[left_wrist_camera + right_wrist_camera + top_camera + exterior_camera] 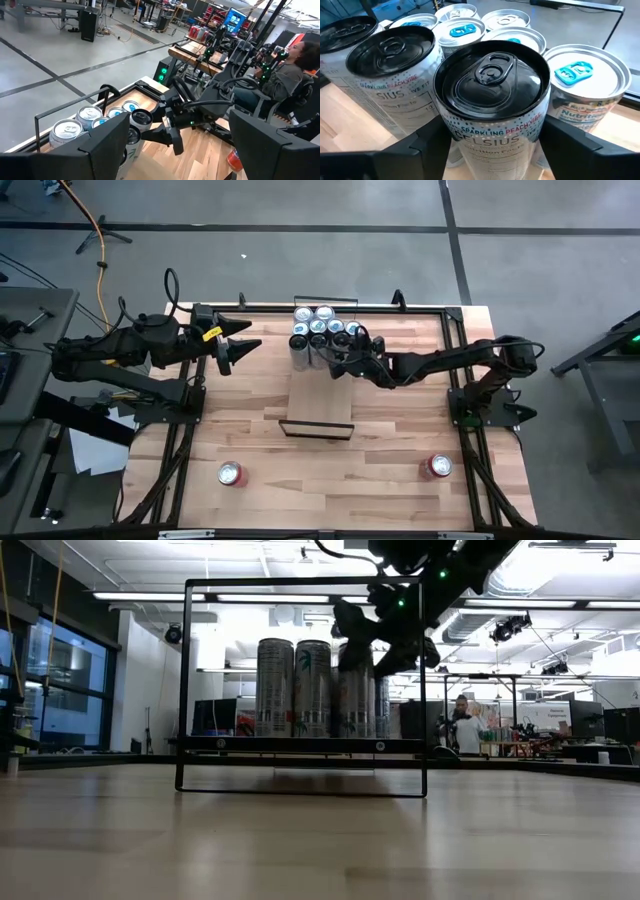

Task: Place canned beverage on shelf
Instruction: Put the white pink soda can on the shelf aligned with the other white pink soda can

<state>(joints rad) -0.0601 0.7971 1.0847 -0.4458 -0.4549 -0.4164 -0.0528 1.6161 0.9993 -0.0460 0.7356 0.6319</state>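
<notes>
2 red cans (231, 473) stand loose at the lower edge of the high view. Mid-frame lies the shelf (318, 402), its upper end packed with cans. Right gripper (338, 363) straddles a black-topped can (492, 102) there, fingers apart on either flank, grip not confirmed. Left gripper (232, 347) waits upper left, fingers apart. Judgement: can is rigid, smooth, likely slippery, dentable; hold mid-wall, below the rim.

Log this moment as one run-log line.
right gripper: around black-top can on shelf, fingers either side | left gripper: open, waiting left of shelf | two red cans on table
</notes>
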